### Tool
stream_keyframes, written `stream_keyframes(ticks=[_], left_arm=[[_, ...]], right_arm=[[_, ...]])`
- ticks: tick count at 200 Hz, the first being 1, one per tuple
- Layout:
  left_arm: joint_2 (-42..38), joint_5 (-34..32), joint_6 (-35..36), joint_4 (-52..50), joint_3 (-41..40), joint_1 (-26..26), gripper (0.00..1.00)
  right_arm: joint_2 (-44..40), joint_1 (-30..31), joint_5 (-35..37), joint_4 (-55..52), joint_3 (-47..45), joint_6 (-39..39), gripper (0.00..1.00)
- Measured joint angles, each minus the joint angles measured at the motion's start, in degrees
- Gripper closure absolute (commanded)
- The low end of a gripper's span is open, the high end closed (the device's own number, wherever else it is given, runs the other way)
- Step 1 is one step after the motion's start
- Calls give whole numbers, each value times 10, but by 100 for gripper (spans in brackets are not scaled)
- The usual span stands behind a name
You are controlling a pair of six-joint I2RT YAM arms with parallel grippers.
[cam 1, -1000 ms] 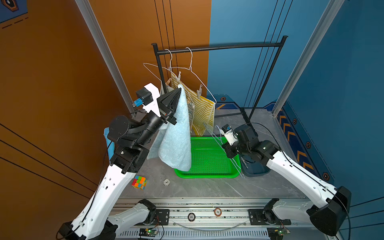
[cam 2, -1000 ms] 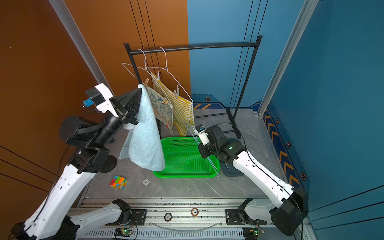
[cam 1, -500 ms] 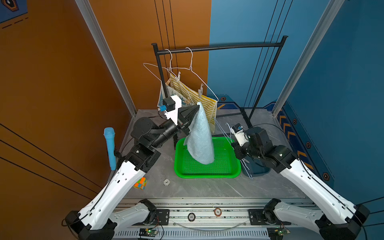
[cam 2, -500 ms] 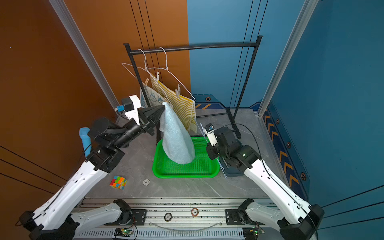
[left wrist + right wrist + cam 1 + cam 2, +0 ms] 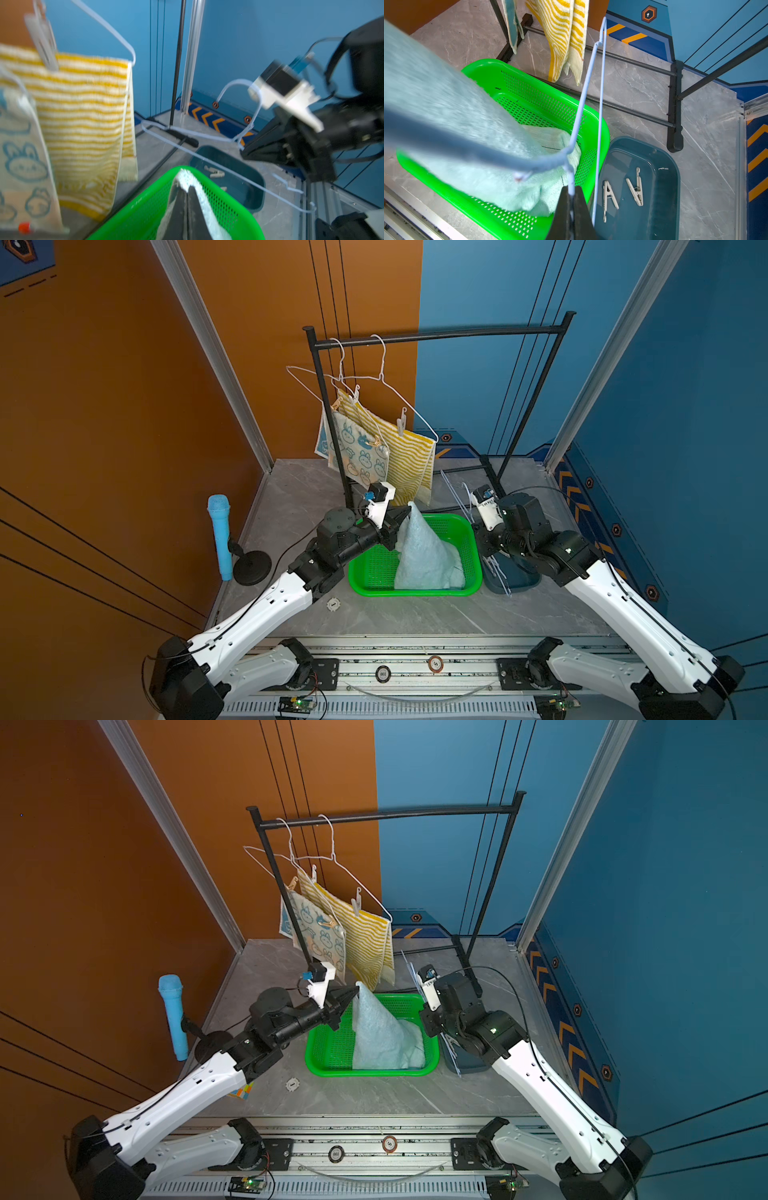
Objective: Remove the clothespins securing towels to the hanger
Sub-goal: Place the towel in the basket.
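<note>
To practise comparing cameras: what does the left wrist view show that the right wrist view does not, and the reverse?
Left wrist only: a clothespin clipped on the striped towel. Right wrist only: the blue-green towel, its lower end resting in the green basket. Both: that basket, both towels, the dark tray and the pale hanger.

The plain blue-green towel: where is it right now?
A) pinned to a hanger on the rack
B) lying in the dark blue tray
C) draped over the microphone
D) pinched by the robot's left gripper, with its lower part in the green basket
D: the left gripper pinches the top corner of the blue-green towel, whose lower part piles up inside the green basket.
</note>
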Motion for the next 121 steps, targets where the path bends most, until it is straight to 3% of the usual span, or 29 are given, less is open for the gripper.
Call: stream_keyframes(ticks=[68,99,121], left_arm=[[-50,-90,-52,-79,-118,65,100],[-85,-111,-71,-105,-147,82,68],[-110,-120,-71,-120,-148,94,61]], right_arm=[[0,0,2,0,3,0,100],[7,-2,2,-4,16,0,100],[12,-2,2,-4,23,0,100]])
